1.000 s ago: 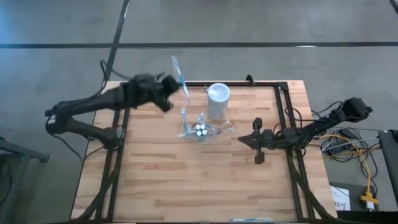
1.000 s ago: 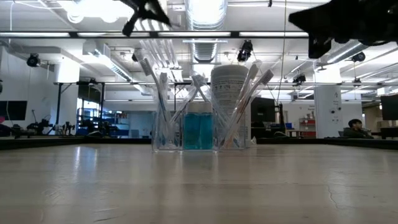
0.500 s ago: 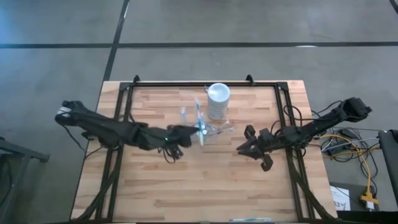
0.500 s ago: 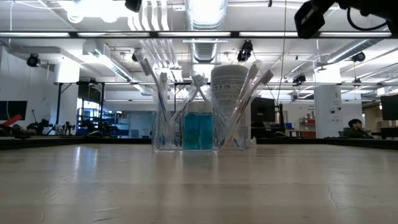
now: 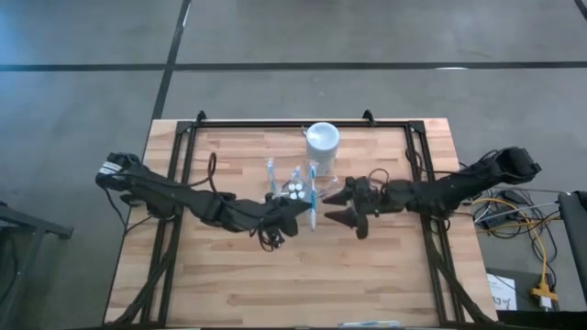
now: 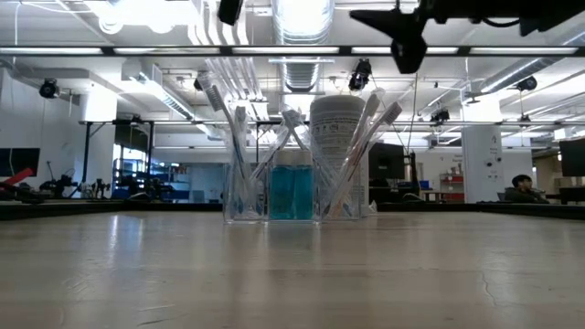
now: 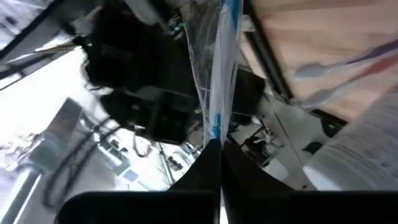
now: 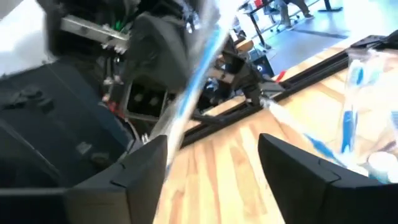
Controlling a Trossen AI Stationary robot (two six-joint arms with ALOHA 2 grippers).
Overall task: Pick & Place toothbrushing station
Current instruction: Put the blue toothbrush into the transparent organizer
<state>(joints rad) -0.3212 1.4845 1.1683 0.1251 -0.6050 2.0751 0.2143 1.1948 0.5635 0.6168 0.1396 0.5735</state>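
High view: left pincer (image 5: 307, 213) grips a toothbrush (image 5: 312, 194) beside the clear holder (image 5: 295, 192) mid-tabletop, facing the wide-open right pincer (image 5: 337, 207), seemingly for handover.

Robotics lab, exposed ceiling ducts (image 6: 302, 68), distant workstations (image 6: 146, 187)

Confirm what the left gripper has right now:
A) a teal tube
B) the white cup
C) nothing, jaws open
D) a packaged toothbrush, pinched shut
D: in the left wrist view the left gripper is shut on a packaged toothbrush with blue trim, held over the table just in front of the open right gripper.
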